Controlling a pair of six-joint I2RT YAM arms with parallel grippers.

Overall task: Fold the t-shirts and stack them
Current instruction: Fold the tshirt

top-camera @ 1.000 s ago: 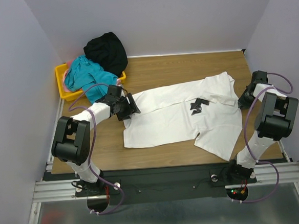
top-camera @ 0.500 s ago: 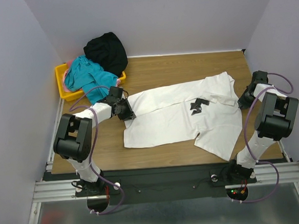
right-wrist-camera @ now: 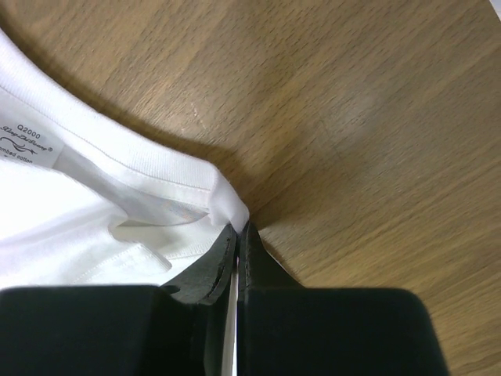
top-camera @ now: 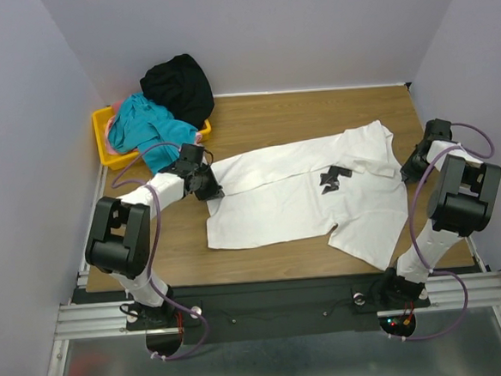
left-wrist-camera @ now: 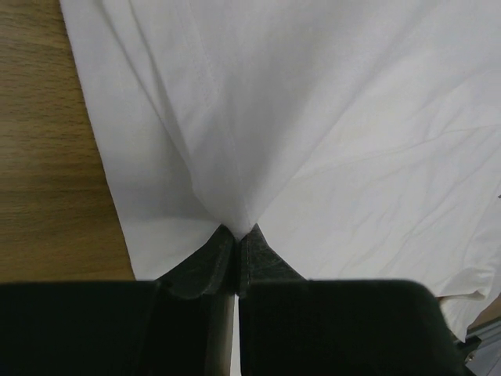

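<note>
One white t-shirt point(top-camera: 303, 197) lies partly folded mid-table point(top-camera: 305, 111), and we hold it at both ends: left gripper point(left-wrist-camera: 237, 232) pinches a fold at its hem end, right gripper point(right-wrist-camera: 239, 227) is clamped on the collar rim. The yellow bin point(top-camera: 100, 130), heaped with a teal shirt point(top-camera: 147, 126) and a black shirt point(top-camera: 179, 85), sits just beyond our left gripper. Wood shows along the far and near edges.

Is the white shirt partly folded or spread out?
Partly folded. The white t-shirt lies across the table with its far side folded in, its black chest mark uncovered.
</note>
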